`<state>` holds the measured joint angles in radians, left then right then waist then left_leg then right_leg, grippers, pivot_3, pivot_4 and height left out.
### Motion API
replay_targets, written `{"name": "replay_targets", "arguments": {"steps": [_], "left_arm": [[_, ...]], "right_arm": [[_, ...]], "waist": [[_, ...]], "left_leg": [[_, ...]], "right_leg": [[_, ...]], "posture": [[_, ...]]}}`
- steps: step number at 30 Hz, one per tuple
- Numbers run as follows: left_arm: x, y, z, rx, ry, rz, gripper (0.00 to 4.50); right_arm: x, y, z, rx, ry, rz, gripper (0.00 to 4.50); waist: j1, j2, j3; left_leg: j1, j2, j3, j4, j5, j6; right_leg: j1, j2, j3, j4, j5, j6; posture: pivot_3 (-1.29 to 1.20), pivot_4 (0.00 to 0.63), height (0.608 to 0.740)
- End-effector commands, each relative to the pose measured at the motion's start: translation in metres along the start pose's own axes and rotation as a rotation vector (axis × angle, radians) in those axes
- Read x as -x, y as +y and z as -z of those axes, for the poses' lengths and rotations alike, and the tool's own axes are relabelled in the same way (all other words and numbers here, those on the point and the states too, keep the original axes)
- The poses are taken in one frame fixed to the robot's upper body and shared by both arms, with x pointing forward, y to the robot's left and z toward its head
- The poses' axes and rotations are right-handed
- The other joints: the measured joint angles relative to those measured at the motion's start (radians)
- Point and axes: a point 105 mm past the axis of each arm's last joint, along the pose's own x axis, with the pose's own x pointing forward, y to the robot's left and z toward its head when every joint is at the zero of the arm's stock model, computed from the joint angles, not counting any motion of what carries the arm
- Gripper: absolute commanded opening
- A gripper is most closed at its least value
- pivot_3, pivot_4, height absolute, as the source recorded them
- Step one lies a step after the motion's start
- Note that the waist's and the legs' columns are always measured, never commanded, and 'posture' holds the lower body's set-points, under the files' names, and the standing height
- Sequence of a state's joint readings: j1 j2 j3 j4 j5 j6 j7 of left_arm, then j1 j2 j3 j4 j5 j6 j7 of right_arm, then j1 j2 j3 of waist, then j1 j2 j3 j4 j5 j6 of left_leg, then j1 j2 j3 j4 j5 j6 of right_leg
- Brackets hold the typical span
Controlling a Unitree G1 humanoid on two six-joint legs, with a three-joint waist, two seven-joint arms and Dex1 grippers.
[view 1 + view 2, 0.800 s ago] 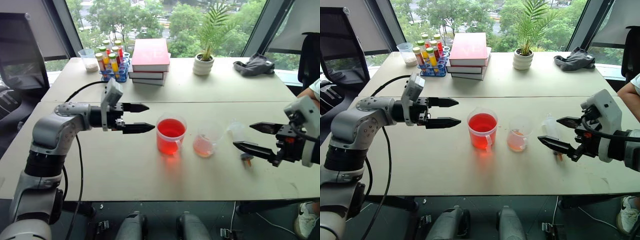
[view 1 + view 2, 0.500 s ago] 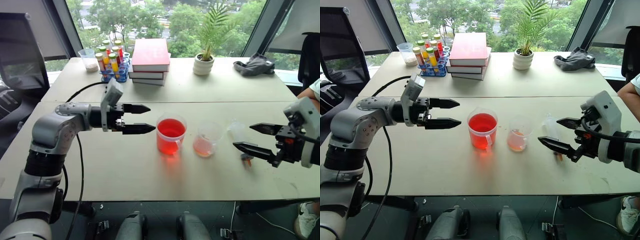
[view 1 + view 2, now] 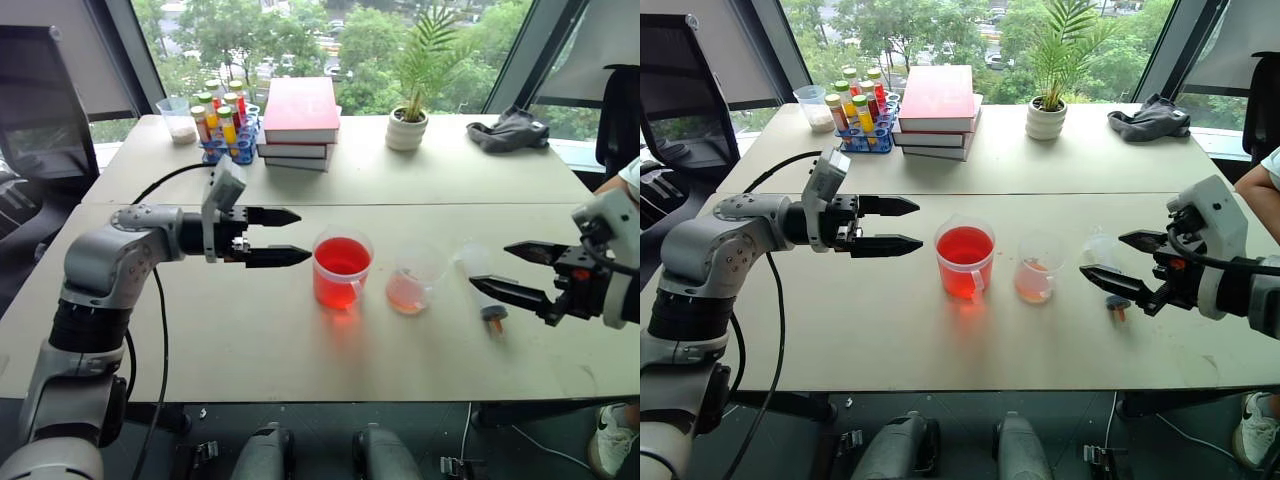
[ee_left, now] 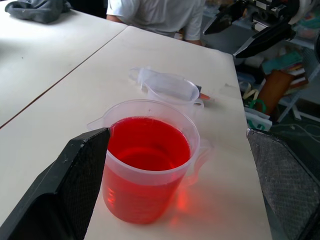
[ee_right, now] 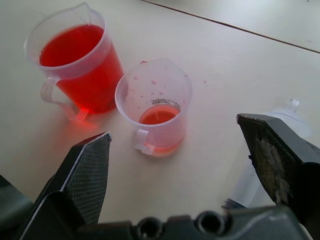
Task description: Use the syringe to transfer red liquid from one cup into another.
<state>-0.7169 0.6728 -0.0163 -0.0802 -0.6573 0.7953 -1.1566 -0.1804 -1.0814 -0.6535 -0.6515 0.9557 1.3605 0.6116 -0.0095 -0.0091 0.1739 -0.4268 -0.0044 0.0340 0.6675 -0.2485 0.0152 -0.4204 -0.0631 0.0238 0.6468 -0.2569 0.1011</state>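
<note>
Fingers of both grippers spread wide, empty; clear plastic syringe [image 3: 478, 282] lies flat

larger cup [image 3: 341, 271] left, smaller cup [image 3: 412, 280] middle, syringe [image 3: 479, 284] right
</note>
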Motion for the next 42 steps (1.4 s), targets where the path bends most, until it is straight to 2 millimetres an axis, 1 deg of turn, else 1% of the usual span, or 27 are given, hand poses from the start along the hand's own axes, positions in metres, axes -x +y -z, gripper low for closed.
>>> {"name": "replay_targets", "arguments": {"steps": [1, 2, 4, 6, 9, 11, 16, 18, 20, 23, 27, 33, 34, 36, 39, 40, 41, 42], "left_arm": [[0.001, -0.002, -0.013, -0.064, -0.023, 0.001, 4.5], [0.001, -0.002, -0.013, -0.064, -0.024, 0.001, 4.5], [-0.001, -0.001, -0.014, -0.067, -0.029, 0.004, 4.5], [-0.003, -0.001, -0.015, -0.072, -0.032, 0.008, 4.5], [-0.006, 0.0, -0.016, -0.081, -0.039, 0.015, 4.5], [-0.008, 0.001, -0.016, -0.084, -0.042, 0.019, 4.5], [-0.012, 0.002, -0.016, -0.091, -0.051, 0.028, 4.5], [-0.014, 0.002, -0.015, -0.094, -0.052, 0.03, 4.5], [-0.014, 0.0, -0.014, -0.095, -0.056, 0.03, 4.5], [-0.014, -0.001, -0.014, -0.094, -0.061, 0.026, 4.5], [-0.012, -0.001, -0.013, -0.094, -0.063, 0.013, 4.5], [-0.011, -0.002, -0.012, -0.099, -0.066, -0.002, 4.5], [-0.011, -0.002, -0.013, -0.1, -0.067, -0.005, 4.5], [-0.01, -0.002, -0.013, -0.101, -0.069, -0.011, 4.5], [-0.008, -0.001, -0.015, -0.103, -0.073, -0.014, 4.5], [-0.008, -0.001, -0.017, -0.1, -0.082, -0.016, 4.5], [-0.008, 0.0, -0.019, -0.099, -0.09, -0.017, 4.5], [-0.009, 0.0, -0.02, -0.098, -0.096, -0.017, 4.5]], "right_arm": [[0.001, -0.009, -0.008, 0.017, -0.012, 0.06, 4.42], [0.0, -0.013, -0.009, 0.001, -0.008, 0.076, 4.42], [-0.005, -0.026, -0.009, -0.057, 0.015, 0.139, 4.42], [-0.01, -0.04, -0.005, -0.118, 0.091, 0.207, 4.42], [-0.02, -0.048, -0.006, -0.191, 0.138, 0.205, 4.42], [-0.027, -0.058, -0.004, -0.235, 0.175, 0.227, 4.42], [-0.047, -0.076, 0.015, -0.328, 0.331, 0.262, 4.42], [-0.054, -0.083, 0.022, -0.362, 0.372, 0.274, 4.42], [-0.067, -0.091, 0.035, -0.402, 0.424, 0.276, 4.42], [-0.083, -0.096, 0.045, -0.426, 0.47, 0.257, 4.42], [-0.1, -0.099, 0.05, -0.401, 0.513, 0.227, 4.42], [-0.114, -0.098, 0.061, -0.357, 0.577, 0.192, 4.42], [-0.115, -0.097, 0.063, -0.352, 0.587, 0.183, 4.19], [-0.118, -0.094, 0.064, -0.346, 0.601, 0.165, 3.55], [-0.121, -0.091, 0.061, -0.335, 0.609, 0.145, 2.0], [-0.121, -0.091, 0.06, -0.333, 0.608, 0.145, 1.58], [-0.12, -0.091, 0.059, -0.334, 0.604, 0.145, 1.4], [-0.12, -0.091, 0.058, -0.335, 0.602, 0.145, 1.4]], "waist": [[-0.001, 0.0, 0.0], [-0.001, 0.0, 0.0], [-0.001, 0.0, 0.0], [-0.003, 0.0, 0.0], [-0.002, 0.0, 0.0], [-0.003, 0.0, 0.0], [-0.002, 0.0, 0.0], [-0.003, 0.0, 0.0], [-0.003, 0.0, 0.0], [-0.004, 0.0, 0.0], [-0.005, 0.001, 0.0], [-0.003, 0.0, 0.0], [-0.004, 0.0, 0.0], [-0.004, 0.0, 0.0], [-0.004, 0.0, 0.0], [-0.005, 0.0, 0.0], [-0.006, 0.0, 0.0], [-0.005, 0.0, 0.0]], "left_leg": [[0.0, 0.0, 0.0, 0.0, 0.0, 0.0], [0.0, 0.0, 0.0, 0.0, 0.0, 0.0], [0.0, 0.0, 0.0, 0.0, 0.0, 0.0], [0.0, 0.0, 0.001, 0.0, 0.0, 0.0], [-0.001, 0.0, 0.001, -0.001, 0.0, 0.0], [-0.001, 0.0, 0.001, -0.001, 0.0, 0.0], [-0.002, 0.0, 0.002, -0.002, 0.0, 0.0], [-0.003, 0.0, 0.002, -0.002, 0.0, 0.0], [-0.003, 0.0, 0.002, -0.002, 0.0, 0.0], [-0.002, 0.0, 0.003, -0.002, 0.0, 0.0], [-0.003, 0.0, 0.003, -0.002, 0.0, 0.0], [-0.003, 0.0, 0.003, -0.002, 0.0, 0.0], [-0.003, 0.0, 0.003, -0.002, 0.0, 0.0], [-0.003, 0.0, 0.003, -0.002, 0.0, 0.0], [-0.002, 0.0, 0.003, -0.002, 0.0, 0.0], [-0.002, 0.0, 0.003, -0.002, 0.0, 0.0], [-0.002, 0.0, 0.003, -0.002, 0.0, 0.0], [-0.002, 0.0, 0.003, -0.002, 0.0, 0.0]], "right_leg": [[0.0, 0.0, 0.0, 0.0, 0.0, 0.0], [0.0, 0.0, 0.0, 0.0, 0.0, 0.0], [0.0, 0.0, 0.0, 0.0, 0.0, 0.0], [-0.001, -0.001, 0.001, 0.0, -0.001, -0.003], [-0.002, -0.001, 0.002, 0.0, -0.002, -0.004], [-0.003, -0.001, 0.002, 0.0, -0.002, -0.004], [-0.004, -0.002, 0.002, -0.001, -0.002, -0.004], [-0.004, -0.001, 0.002, -0.001, -0.001, -0.002], [-0.004, -0.001, 0.002, -0.001, -0.001, -0.002], [-0.004, 0.0, 0.001, -0.001, 0.0, -0.001], [-0.005, 0.001, 0.001, -0.001, 0.0, -0.001], [-0.005, 0.002, 0.001, 0.0, 0.0, -0.001], [-0.005, 0.002, 0.001, 0.0, 0.0, -0.001], [-0.005, 0.002, 0.001, 0.0, 0.0, -0.001], [-0.005, 0.002, 0.001, 0.0, 0.0, -0.001], [-0.005, 0.002, 0.001, 0.0, 0.0, -0.001], [-0.005, 0.002, 0.001, 0.0, 0.0, -0.001], [-0.005, 0.002, 0.001, 0.001, 0.0, -0.001]], "posture": [[0.0, 0.15, 0.74], [0.0, 0.15, 0.74], [0.0, 0.15, 0.74], [0.0, 0.15, 0.74], [0.0, 0.15, 0.74], [0.0, 0.15, 0.74], [0.0, 0.15, 0.74], [0.0, 0.15, 0.74], [0.0, 0.15, 0.74], [0.0, 0.15, 0.74], [0.0, 0.15, 0.74], [0.0, 0.15, 0.74], [0.0, 0.15, 0.74], [0.0, 0.15, 0.74], [0.0, 0.15, 0.74], [0.0, 0.15, 0.74], [0.0, 0.15, 0.74], [0.0, 0.15, 0.74]]}}
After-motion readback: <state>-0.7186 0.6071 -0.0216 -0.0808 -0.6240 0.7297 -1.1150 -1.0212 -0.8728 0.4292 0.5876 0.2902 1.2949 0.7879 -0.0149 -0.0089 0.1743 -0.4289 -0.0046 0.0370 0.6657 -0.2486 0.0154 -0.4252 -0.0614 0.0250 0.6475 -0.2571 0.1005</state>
